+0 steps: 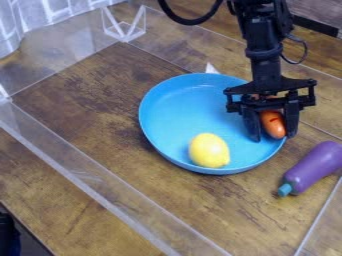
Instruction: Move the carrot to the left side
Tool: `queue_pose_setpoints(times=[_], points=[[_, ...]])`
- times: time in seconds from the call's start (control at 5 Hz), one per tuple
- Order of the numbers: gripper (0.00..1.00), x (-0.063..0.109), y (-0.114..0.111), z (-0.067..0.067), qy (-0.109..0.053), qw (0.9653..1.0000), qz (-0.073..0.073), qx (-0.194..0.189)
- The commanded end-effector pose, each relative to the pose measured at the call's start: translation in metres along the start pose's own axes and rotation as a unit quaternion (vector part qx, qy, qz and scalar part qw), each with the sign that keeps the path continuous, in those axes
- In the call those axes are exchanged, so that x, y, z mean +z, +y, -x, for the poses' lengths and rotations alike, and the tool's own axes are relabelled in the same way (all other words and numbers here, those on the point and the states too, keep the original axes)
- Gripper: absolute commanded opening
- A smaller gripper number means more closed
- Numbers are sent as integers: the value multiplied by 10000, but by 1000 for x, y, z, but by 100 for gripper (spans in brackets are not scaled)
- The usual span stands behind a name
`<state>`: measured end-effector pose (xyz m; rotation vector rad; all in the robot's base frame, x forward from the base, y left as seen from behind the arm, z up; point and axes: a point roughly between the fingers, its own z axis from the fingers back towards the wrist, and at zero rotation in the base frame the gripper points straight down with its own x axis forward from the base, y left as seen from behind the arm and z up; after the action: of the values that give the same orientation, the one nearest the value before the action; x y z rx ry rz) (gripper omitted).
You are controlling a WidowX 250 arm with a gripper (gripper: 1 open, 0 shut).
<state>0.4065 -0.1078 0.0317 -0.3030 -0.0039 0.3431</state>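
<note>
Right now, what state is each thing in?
gripper: pointing down into the plate, fingers either side of the carrot; a firm grip cannot be confirmed
carrot: in the plate at its right side, between the fingers
lemon: loose in the plate, near its front
blue plate: flat on the table
eggplant: lying on the table, outside the plate

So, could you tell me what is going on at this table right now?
A single robot arm has its pincer lowered into the right side of the blue bowl, with its fingers on either side of the small orange carrot. The carrot is not lifted. A yellow lemon lies in the same bowl nearer the front, and a purple eggplant rests on the wooden table just outside the bowl to the right.
</note>
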Motion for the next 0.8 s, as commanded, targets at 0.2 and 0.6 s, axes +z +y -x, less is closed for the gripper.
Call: queue_pose_setpoints(times=[0.2,0.6], points=[[0,17,-9,-4,-217,9992,24,-328],[0,22,-10,-4,-226,9987,-6,-449]])
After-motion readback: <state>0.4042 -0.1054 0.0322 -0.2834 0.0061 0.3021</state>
